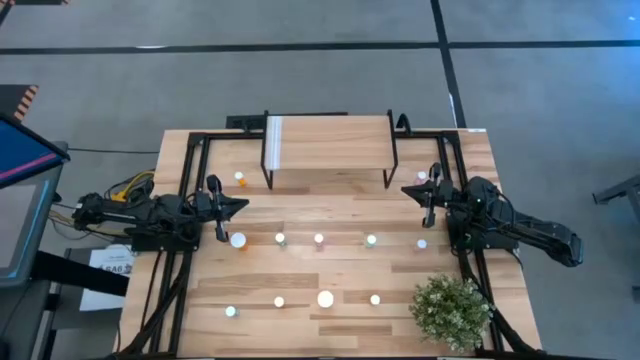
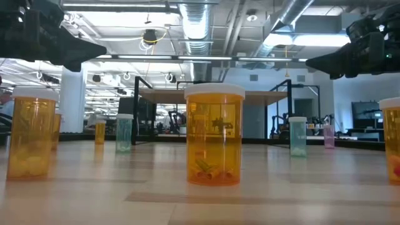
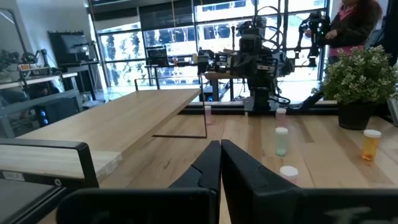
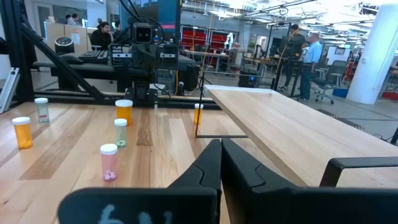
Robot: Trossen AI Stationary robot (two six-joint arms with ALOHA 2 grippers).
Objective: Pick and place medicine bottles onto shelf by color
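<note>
Task looks barely begun, if at all. The shelf [image 1: 330, 135] stands at the far edge of the bench [image 1: 330, 270], mid-way along, and its plank top is bare: no bottles on it in the high view or either wrist view.

All bottles are on the bench. One row runs across the middle, incl. a bigger one [image 1: 238, 240] near the left end and one [image 1: 319, 239] at centre. A second row sits toward the near edge, w/ a large cap [image 1: 325, 298] in the middle. One orange bottle [image 1: 240, 179] is just off the shelf's left leg, a pink one [image 1: 422, 176] off its right leg. Low view shows a big orange bottle [image 2: 214, 134] up front, teal and pink ones behind.

Left gripper [image 1: 243, 205] hangs above the left side, right gripper [image 1: 407, 189] above the right side by the shelf's end. Both jaws clenched tight, fingers [image 3: 214, 165] pressed together, nothing between them.

Plant [image 1: 452, 310] sits at the near right corner.

Left to do: apparently every bottle, sorted by colour.
</note>
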